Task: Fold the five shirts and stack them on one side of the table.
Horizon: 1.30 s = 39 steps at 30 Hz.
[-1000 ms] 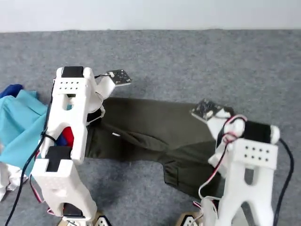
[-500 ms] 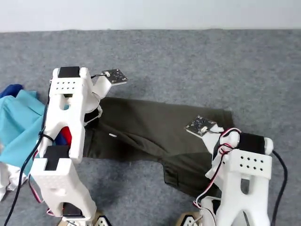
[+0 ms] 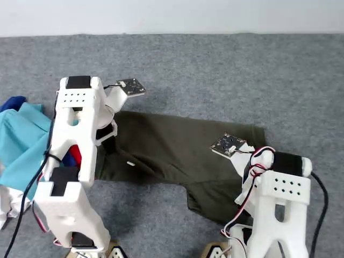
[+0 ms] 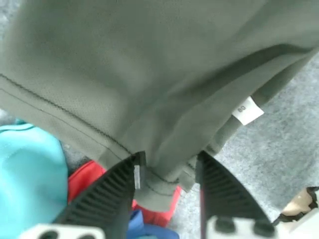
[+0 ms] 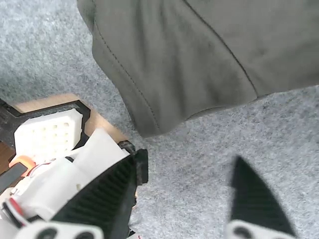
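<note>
An olive green shirt [image 3: 172,148] lies spread across the middle of the grey table, its white label [image 3: 129,163] near the left end. My left gripper [image 4: 167,174] is shut on a bunched fold at that left edge, the label [image 4: 246,110] hanging close by. At the shirt's near right part, my right gripper [image 5: 182,196] hovers open over bare carpet, just off a hemmed edge of the olive shirt [image 5: 199,55], with nothing between its fingers. In the high view the right arm [image 3: 277,183] stands over the shirt's lower right.
A heap of other shirts sits at the table's left: teal [image 3: 21,145], red [image 3: 76,155], blue [image 3: 13,102] and white [image 3: 8,201]. The right arm's base on a wooden board [image 5: 99,122] is close to the near edge. Grey carpet [image 3: 215,70] lies open behind the shirt.
The right arm has drawn back toward the near edge, off the shirt's far right corner, which now lies flat. The left arm shifted slightly, dragging the label end nearer.
</note>
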Motion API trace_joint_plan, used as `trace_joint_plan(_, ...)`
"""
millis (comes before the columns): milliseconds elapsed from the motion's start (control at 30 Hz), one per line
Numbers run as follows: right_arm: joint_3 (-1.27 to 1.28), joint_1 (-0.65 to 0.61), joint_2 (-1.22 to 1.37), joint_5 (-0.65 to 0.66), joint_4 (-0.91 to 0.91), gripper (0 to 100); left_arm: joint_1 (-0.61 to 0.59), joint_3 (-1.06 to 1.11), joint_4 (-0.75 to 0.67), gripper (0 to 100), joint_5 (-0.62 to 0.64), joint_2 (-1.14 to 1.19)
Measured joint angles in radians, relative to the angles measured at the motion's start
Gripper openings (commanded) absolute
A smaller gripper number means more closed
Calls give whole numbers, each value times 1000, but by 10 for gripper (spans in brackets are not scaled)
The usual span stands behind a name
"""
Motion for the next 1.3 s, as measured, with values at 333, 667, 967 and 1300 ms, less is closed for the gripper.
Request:
trace_joint_plan(333, -78, 2, 0, 0, -48, 317, 0, 0, 0, 209, -2, -282)
trace_joint_plan(667, -80, 3, 5, -264, -353, 41, 54, 0, 3, 15, 114, -311)
trace_joint_plan(967, -193, 209, -23, -333, -281, 9, 414, 0, 3, 14, 269, -215)
trace_joint_plan(1300, -216, 741, -52, -180, -232, 9, 806, 0, 3, 16, 301, -8)
